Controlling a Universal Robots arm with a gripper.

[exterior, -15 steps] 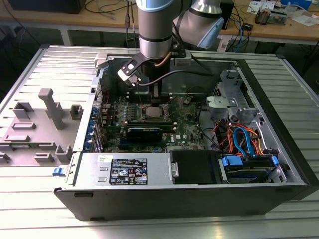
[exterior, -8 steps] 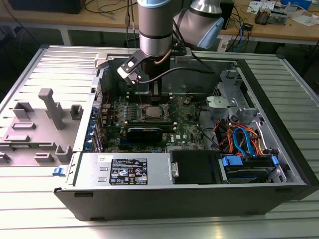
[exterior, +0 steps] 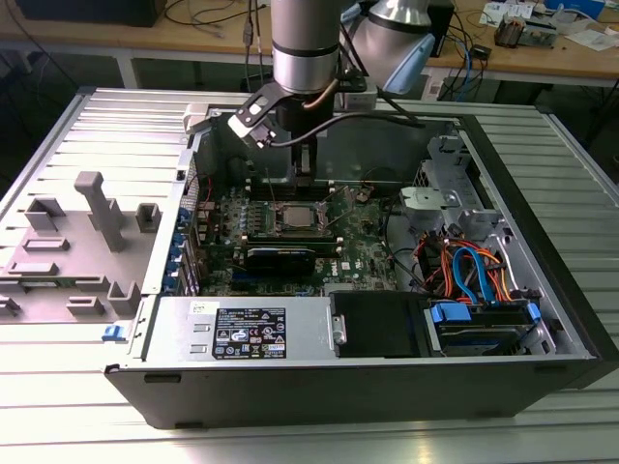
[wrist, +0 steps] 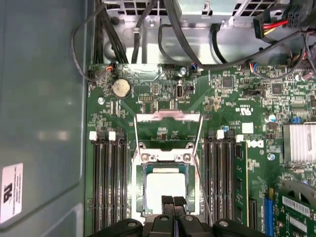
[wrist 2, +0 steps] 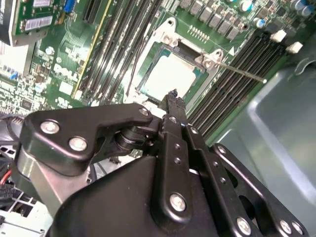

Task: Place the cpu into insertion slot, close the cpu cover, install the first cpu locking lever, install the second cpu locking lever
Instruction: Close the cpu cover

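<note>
Gripper (wrist: 173, 201), tips together, across the partly hidden cpu (wrist: 160, 183).

Free room above the cpu (wrist: 165, 185); memory slots (wrist: 106, 187) flank it, lifted cpu cover (wrist: 168, 117) at one edge.

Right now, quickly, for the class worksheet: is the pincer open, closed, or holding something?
The pincer: closed, tips together, nothing held between them, poised at the chip.

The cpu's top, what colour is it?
The cpu is pale silver-grey, clearest in the first wrist view.
</note>
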